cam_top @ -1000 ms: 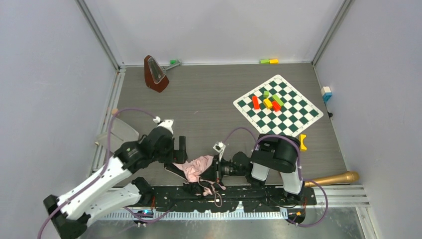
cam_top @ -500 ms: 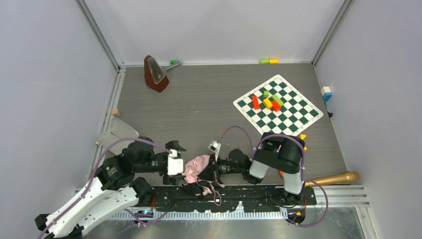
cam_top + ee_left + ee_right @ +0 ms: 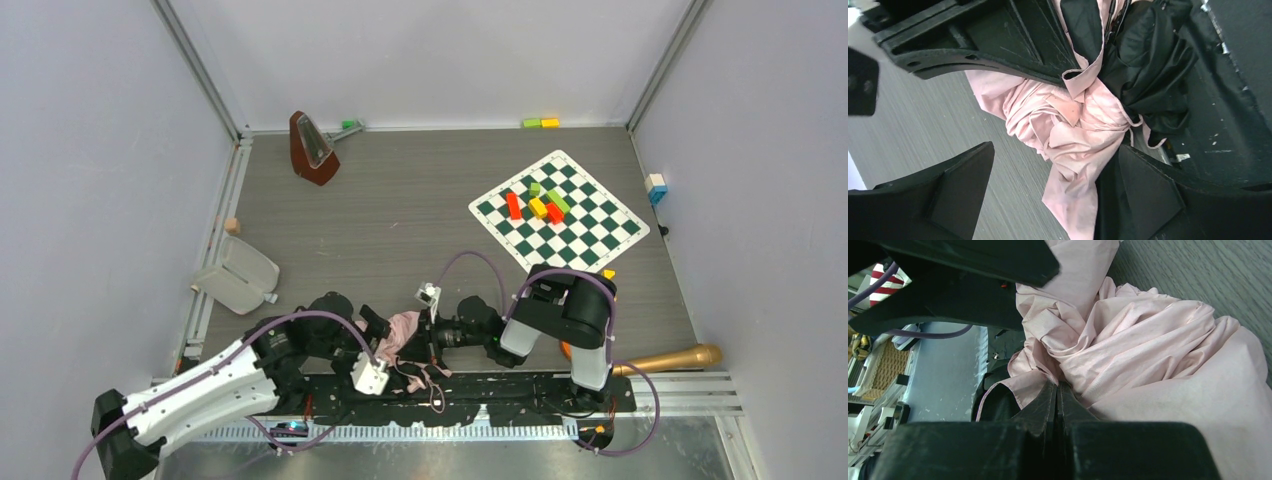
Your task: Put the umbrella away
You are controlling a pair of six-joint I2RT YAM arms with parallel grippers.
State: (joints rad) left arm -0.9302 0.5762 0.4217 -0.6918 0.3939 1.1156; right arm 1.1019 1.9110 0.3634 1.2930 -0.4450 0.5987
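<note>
My left gripper (image 3: 1055, 150) sits at the 9 o'clock side of the load with its two black fingers set wide apart and nothing clamped. The opening faces the cloth so that the bundle lies between the fingertips, ready for a closing stroke. The load is the folding umbrella (image 3: 402, 330), a crumpled fabric canopy that is pale pink on one face and black on the other. It lies at the 6 o'clock edge of the grey wood-grain table (image 3: 400, 220), between my two grippers, and its black folds spill onto the black mounting plate (image 3: 520, 390) that carries my arm bases. The canopy is bunched, not wrapped, so I judge the task to be at the gathering step, with stowing not yet done. My right gripper (image 3: 1057, 385) comes in from the 3 o'clock side. Its fingers are pressed together on a fold of pink fabric at the edge of the bundle. I judge that this pinch anchors the cloth so that it cannot slide when the left fingers close. The handle and strap cannot be made out clearly in the wrist views. Risk: loose folds may escape a single pinch.
</note>
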